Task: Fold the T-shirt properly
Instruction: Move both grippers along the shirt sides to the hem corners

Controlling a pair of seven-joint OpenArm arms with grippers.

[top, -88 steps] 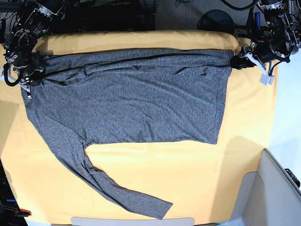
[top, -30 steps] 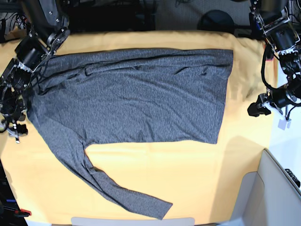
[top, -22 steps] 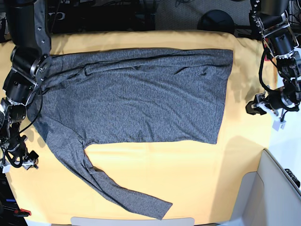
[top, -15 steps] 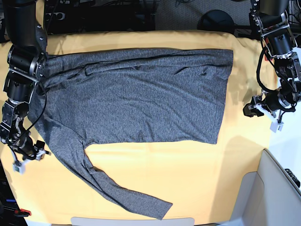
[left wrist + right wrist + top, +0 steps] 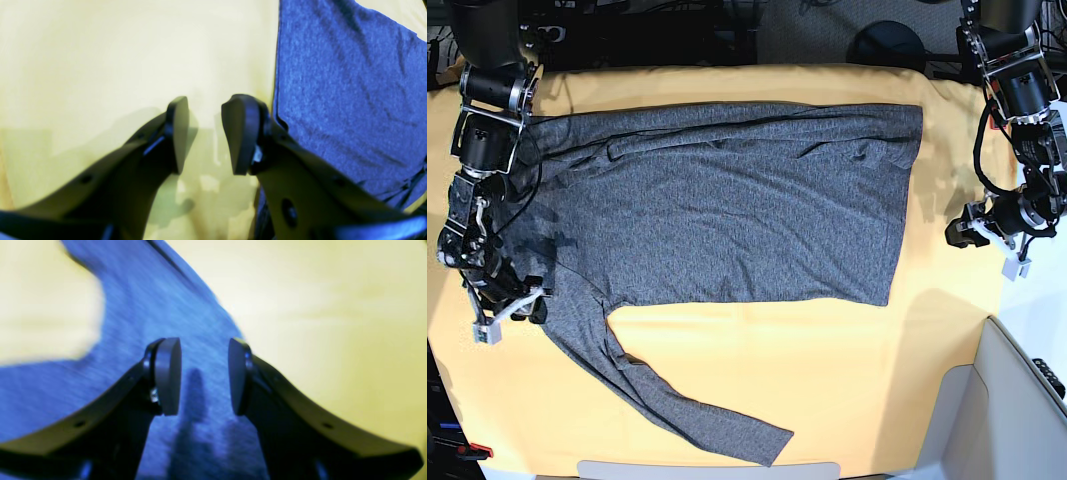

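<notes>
The dark grey T-shirt (image 5: 727,200) lies flat on the yellow-orange table cloth (image 5: 827,380), one long sleeve (image 5: 677,400) trailing to the front. My right gripper (image 5: 532,300) hovers over the shirt's left side, where that sleeve starts. In the right wrist view it (image 5: 205,376) is open, with blurred shirt fabric (image 5: 150,306) below the gap. My left gripper (image 5: 954,235) hangs over bare cloth just off the shirt's right edge. The left wrist view shows it (image 5: 205,133) open and holding nothing, the shirt edge (image 5: 350,83) beside its right finger.
A pale grey bin (image 5: 1017,400) fills the front right corner. A black round base (image 5: 885,45) and cables sit beyond the table's far edge. A white strip (image 5: 707,470) lies along the front edge.
My right gripper swung from the table's left edge in over the shirt near the sleeve, its jaws widening. My left gripper moved from the shirt's far right corner out over bare cloth. The shirt lies unchanged.
</notes>
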